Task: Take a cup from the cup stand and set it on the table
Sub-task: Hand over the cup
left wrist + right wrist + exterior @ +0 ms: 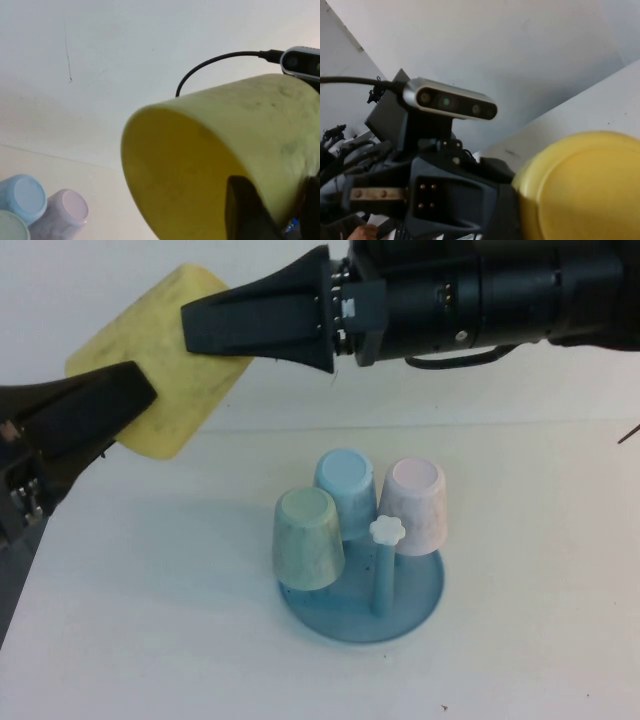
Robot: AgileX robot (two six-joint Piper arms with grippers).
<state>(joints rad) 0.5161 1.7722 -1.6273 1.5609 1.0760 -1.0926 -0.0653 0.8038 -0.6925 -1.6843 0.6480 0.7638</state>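
Note:
The pale-yellow cup [165, 380] hangs tilted high above the table [150, 640], at the far left, away from the cup stand [405, 615]. My right gripper [200, 325] reaches in from the right and is shut on the cup, whose base fills the right wrist view [590, 190]. My left gripper [140, 390] comes in from the left. In the left wrist view the left gripper [277, 210] stands open astride the cup's [250, 130] rim, one finger [245, 210] inside the cup and the other outside the wall.
On the blue stand a pale green cup [306, 538], a blue cup [346, 490] and a pink cup [416, 502] sit upside down. One peg with a white flower knob [386, 530] is bare. The left arm's wrist camera [450, 102] is close to the right wrist.

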